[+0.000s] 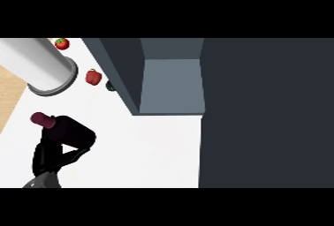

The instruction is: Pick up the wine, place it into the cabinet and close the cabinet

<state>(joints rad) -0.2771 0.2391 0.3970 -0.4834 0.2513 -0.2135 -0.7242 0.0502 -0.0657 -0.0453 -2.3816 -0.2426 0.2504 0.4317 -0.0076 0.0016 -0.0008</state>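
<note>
The wine bottle (73, 131) is dark maroon, and its capped neck (42, 118) points to the upper left. It is over the white counter (150, 154) at the lower left. My left hand (51, 155) is curled round the bottle's lower part from below. The open cabinet (171, 84) stands to the upper right of the bottle, showing a grey-blue inside. Its dark side wall (120, 70) faces the bottle. A large dark panel (267, 114), seemingly the cabinet's door, fills the right side of the view. My right hand does not show.
A big white-grey cylinder (36, 64) lies at the upper left. Two red fruits or vegetables (62, 43) (93, 77) sit on the counter near it. A small dark green thing (110, 86) peeks out beside the cabinet wall. A wooden surface (9, 99) borders the counter's left edge.
</note>
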